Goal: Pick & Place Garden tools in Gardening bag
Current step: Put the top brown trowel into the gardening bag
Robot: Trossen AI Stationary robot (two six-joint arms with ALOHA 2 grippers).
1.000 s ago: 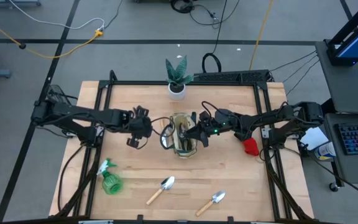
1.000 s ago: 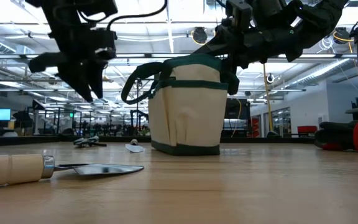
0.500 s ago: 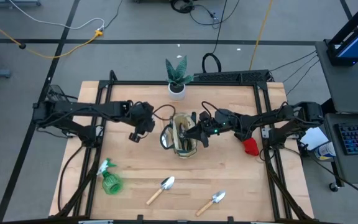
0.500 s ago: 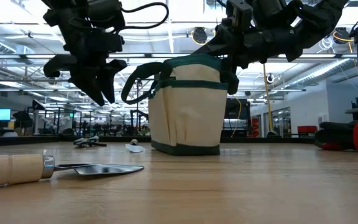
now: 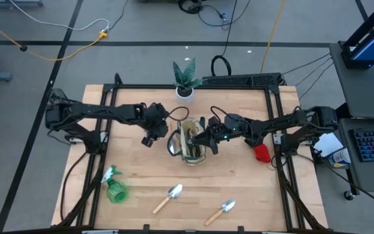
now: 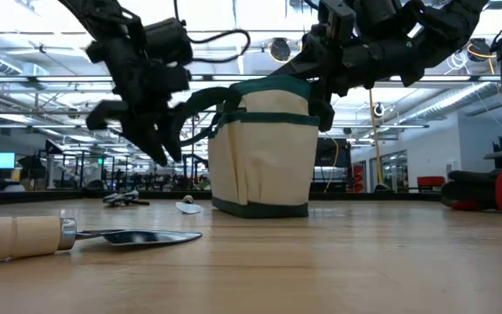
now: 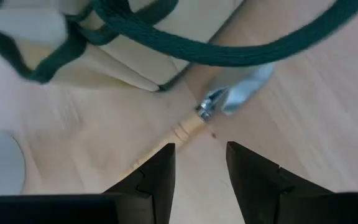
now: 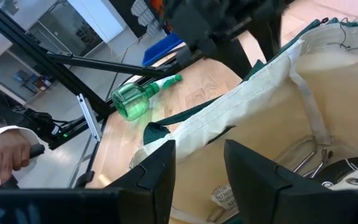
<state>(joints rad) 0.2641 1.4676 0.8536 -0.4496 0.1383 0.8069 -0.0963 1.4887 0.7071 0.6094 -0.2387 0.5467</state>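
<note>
High view: the gardening bag (image 5: 192,144) stands near the middle of the surface (image 5: 239,195), mouth up, with tools already inside. The left gripper (image 5: 151,134) hangs just beside the bag's loop handle on its left. The right gripper (image 5: 208,138) sits at the bag's right rim. Two trowels (image 5: 168,197) (image 5: 221,211) lie near the front edge, each on a diagonal, blade toward the back right and handle toward the front left. A green spray bottle (image 5: 115,189) lies at front left, nozzle toward the back. A small red item (image 5: 261,153) rests right of the bag.

Low view: the left gripper (image 6: 159,144) is above the surface, jaws parted and empty, close to the dark loop handle (image 6: 200,112). A trowel (image 6: 77,234) lies flat in the foreground, its long axis across the picture, blade toward the bag.

Left wrist view: the fingers (image 7: 159,177) stand apart, holding nothing. Beyond them another wooden-handled tool (image 7: 211,113) lies on the surface against the bag's foot, partly under the green strap (image 7: 185,46), its metal end pointing away from the jaws.

Right wrist view: the right fingers (image 8: 248,171) straddle the bag's rim (image 8: 253,84); whether they pinch the cloth I cannot tell.

The risk, as I judge it: the left jaws could snag the strap while reaching for the tool, dragging or tipping the bag.
</note>
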